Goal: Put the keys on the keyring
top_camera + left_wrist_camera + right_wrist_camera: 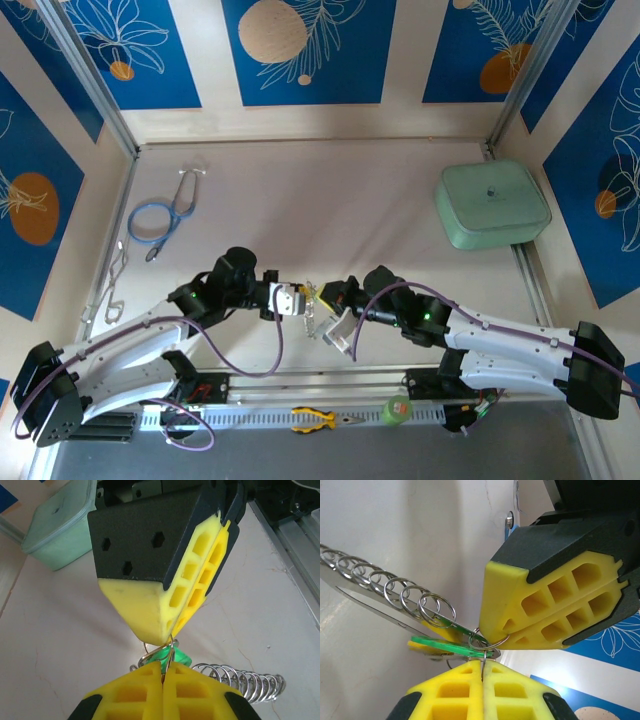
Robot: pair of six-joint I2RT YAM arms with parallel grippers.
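Note:
My two grippers meet tip to tip above the middle of the table. The left gripper (pixel 303 300) (pixel 163 666) is shut on a thin silver ring. Facing it, the right gripper (pixel 322 298) (pixel 482 664) is also shut on a thin ring wire. The green-headed key (pixel 440 644) (pixel 181 657) hangs flat between the tips, threaded by a ring. A yellow-headed key (pixel 439 630) lies just behind it. The keyring (pixel 395 587) (pixel 240 680) (pixel 338 330) trails away from the tips, its row of silver rings along a pale strap.
A mint-green lidded box (pixel 492 205) sits at the back right. A blue stethoscope (pixel 160 215) and wire clips (pixel 112 285) lie at the left. Yellow-handled pliers (pixel 318 420) and a green tape roll (pixel 398 408) rest on the near rail.

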